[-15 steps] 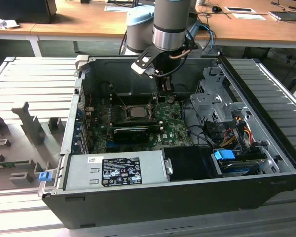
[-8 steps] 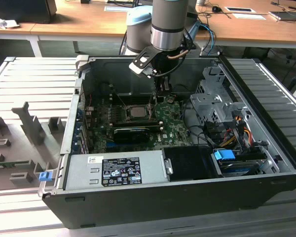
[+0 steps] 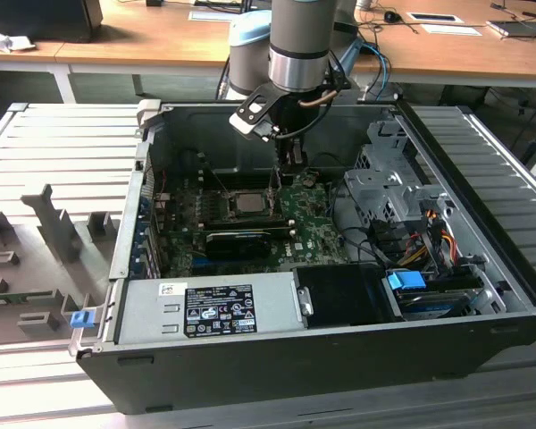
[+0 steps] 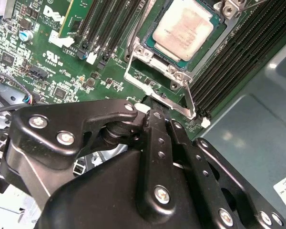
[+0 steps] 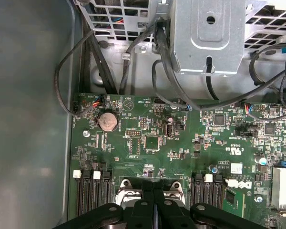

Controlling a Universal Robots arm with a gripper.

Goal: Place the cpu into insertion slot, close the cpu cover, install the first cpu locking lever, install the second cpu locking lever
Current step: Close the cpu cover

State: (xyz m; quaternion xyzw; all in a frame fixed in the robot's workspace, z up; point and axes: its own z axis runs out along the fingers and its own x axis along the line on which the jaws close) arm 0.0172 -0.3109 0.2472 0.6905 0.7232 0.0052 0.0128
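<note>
The exterior view is mounted off the arm, above the open computer case, facing obliquely down into it from moderate range. Both wrist views look down past the gripper at close range. The second wrist view faces the cpu; the first wrist view faces the drive cage. All three views share the motherboard.

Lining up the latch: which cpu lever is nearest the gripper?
The wire lever between the gripper and the cpu; the other lies on the cpu's far side.
</note>
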